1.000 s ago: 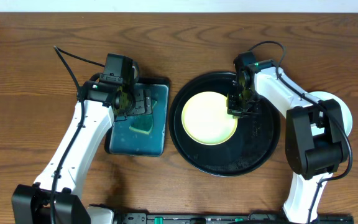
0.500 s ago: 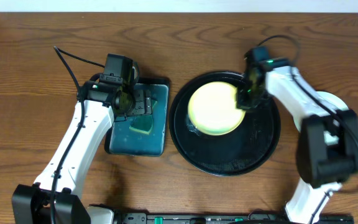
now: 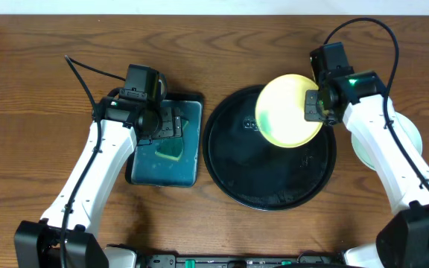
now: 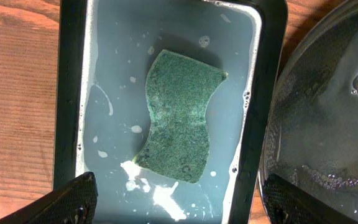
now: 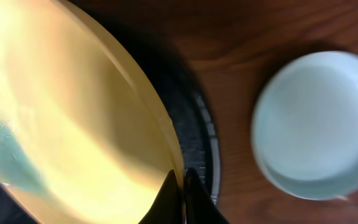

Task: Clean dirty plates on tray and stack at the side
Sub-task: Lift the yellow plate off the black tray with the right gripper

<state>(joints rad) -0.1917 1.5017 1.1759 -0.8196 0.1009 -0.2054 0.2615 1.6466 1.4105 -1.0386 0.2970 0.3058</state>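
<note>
The pale yellow plate (image 3: 287, 112) is lifted and tilted above the right part of the large round black tray (image 3: 270, 190). My right gripper (image 3: 313, 105) is shut on its right rim; the right wrist view shows both fingers (image 5: 182, 194) pinching the yellow plate (image 5: 61, 124). A pale mint-blue plate (image 3: 417, 141) lies on the table right of the tray, partly hidden by my right arm; it shows in the right wrist view (image 5: 316, 124). My left gripper (image 3: 157, 121) is open above the sponge tray, its fingertips (image 4: 179, 200) wide apart and empty.
A rectangular teal tray (image 3: 188, 160) with soapy water holds a green sponge (image 4: 179, 115) left of the black tray. The black tray's wet floor (image 4: 334, 124) shows soap bubbles. A black cable (image 3: 80, 71) runs at the upper left.
My right gripper has lifted the yellow plate off the tray floor and carried it up and to the right, tilting it. My left arm has not moved.
</note>
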